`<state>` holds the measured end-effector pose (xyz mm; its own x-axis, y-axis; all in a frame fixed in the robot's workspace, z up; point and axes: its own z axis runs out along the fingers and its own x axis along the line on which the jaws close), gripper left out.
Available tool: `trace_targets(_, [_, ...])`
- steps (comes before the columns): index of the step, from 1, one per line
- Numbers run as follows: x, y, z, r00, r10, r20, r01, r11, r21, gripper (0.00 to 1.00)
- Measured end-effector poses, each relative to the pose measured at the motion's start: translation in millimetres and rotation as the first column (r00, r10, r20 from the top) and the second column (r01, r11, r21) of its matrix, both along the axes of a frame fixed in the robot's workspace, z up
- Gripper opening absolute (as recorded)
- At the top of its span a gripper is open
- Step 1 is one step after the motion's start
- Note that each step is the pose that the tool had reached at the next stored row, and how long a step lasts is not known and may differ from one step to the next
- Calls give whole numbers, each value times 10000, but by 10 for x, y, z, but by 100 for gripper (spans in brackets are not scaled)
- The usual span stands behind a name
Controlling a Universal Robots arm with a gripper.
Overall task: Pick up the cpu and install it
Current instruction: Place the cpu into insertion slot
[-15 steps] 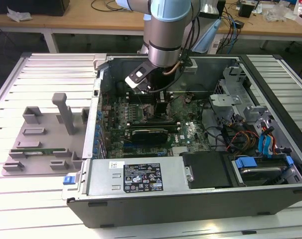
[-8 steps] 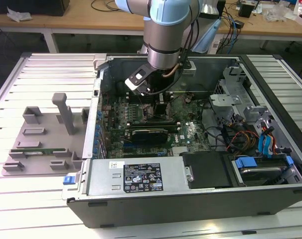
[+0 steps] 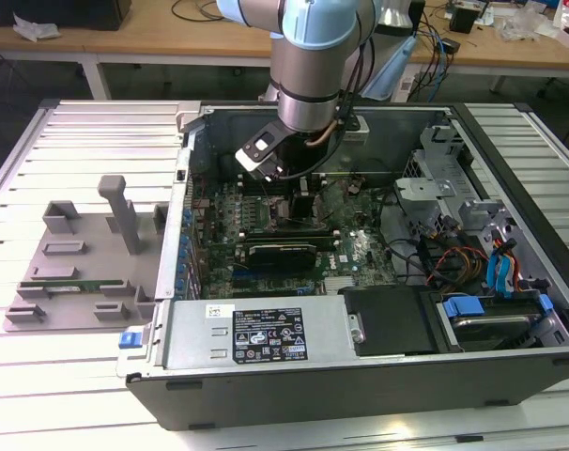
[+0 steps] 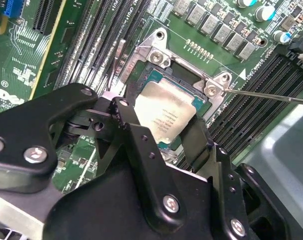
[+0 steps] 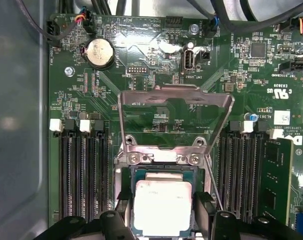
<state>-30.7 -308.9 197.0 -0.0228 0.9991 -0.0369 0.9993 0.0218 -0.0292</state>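
Observation:
The cpu, a flat square chip with a silver-grey top and a green rim, sits between my two black fingers. It is in the open socket on the green motherboard. My gripper is part open around the cpu, one finger beside each opposite edge. The socket's metal load plate stands flipped up beyond the chip, and its thin lever sticks out to one side. In the exterior view the gripper reaches down into the open computer case.
Black memory slots flank the socket on both sides. A long black card lies across the board nearer the case's front wall. Cables and a drive cage fill the case's right end. A grey tray lies outside the case on the exterior view's left.

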Motion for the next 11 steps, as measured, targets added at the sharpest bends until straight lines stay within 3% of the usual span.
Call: trace_targets(11, [0, -26, 6, 9995, 310, 0, -310, 9995, 0, 62])
